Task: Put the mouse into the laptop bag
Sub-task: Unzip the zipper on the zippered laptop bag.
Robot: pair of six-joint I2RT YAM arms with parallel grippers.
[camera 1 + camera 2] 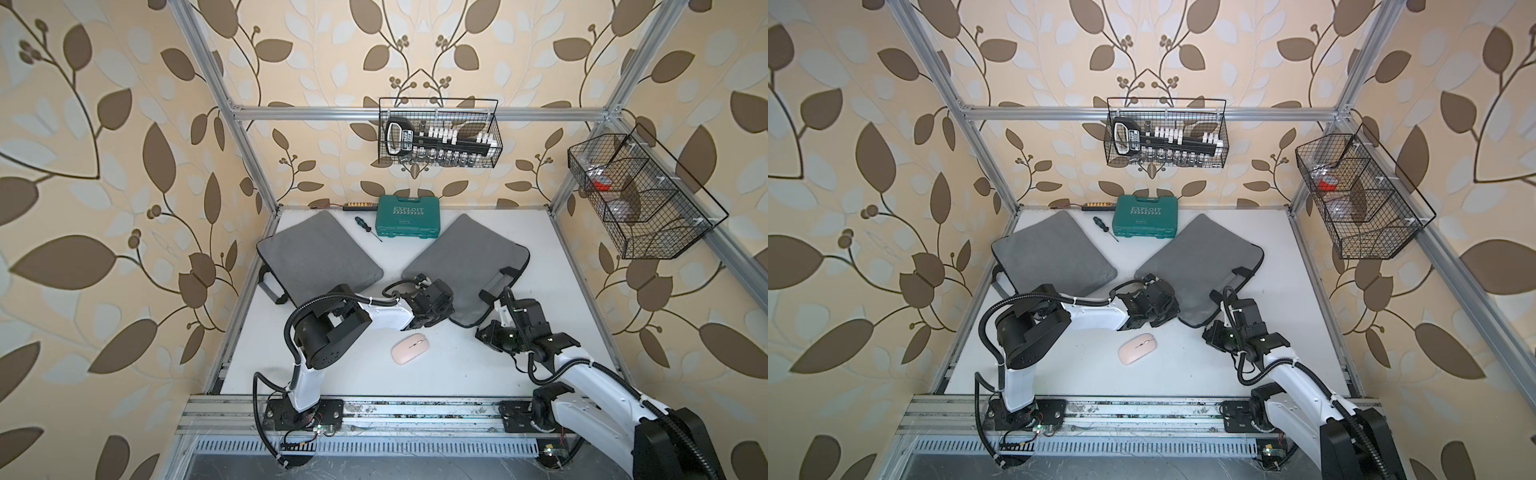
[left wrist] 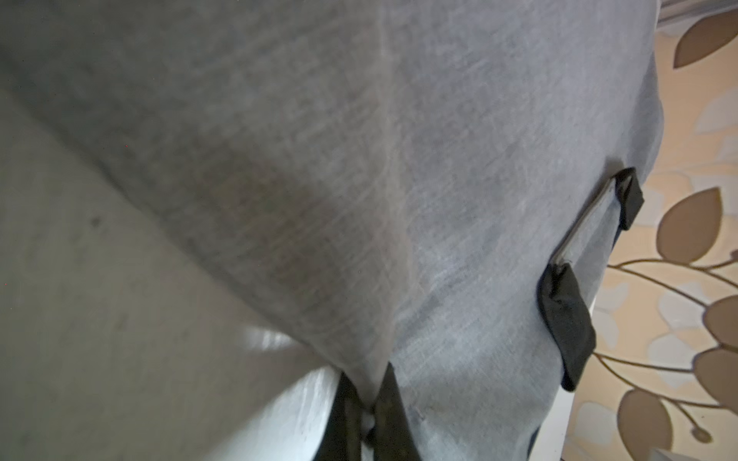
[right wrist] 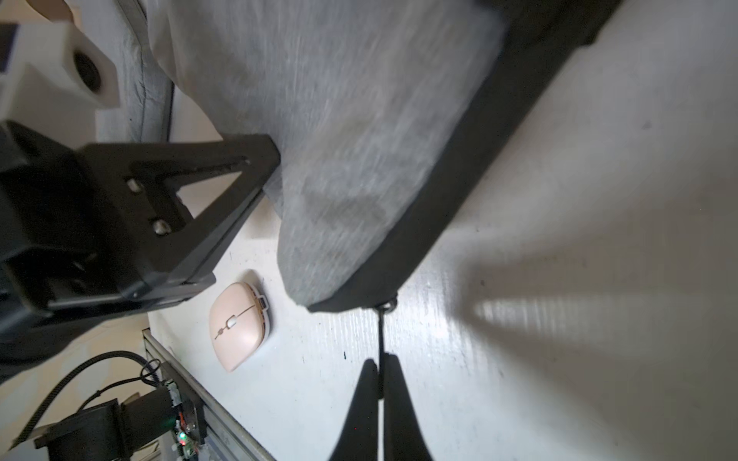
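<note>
mouse point(image 1: 410, 349) front-ctr, L bag point(image 1: 318, 259) & R bag point(image 1: 465, 259) behind it; toolbox point(image 1: 407, 222) at back betw. them

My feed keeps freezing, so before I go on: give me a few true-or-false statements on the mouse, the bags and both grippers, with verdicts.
1. The pink oval mouse is inside a bag. False: it lies on the white table, outside both bags.
2. The left gripper is shut on the right-hand grey fabric laptop bag. True.
3. The right gripper is open. False: it is shut on that bag's thin black zipper cord.
4. A second grey bag lies to its left, held by neither gripper. True.
</note>
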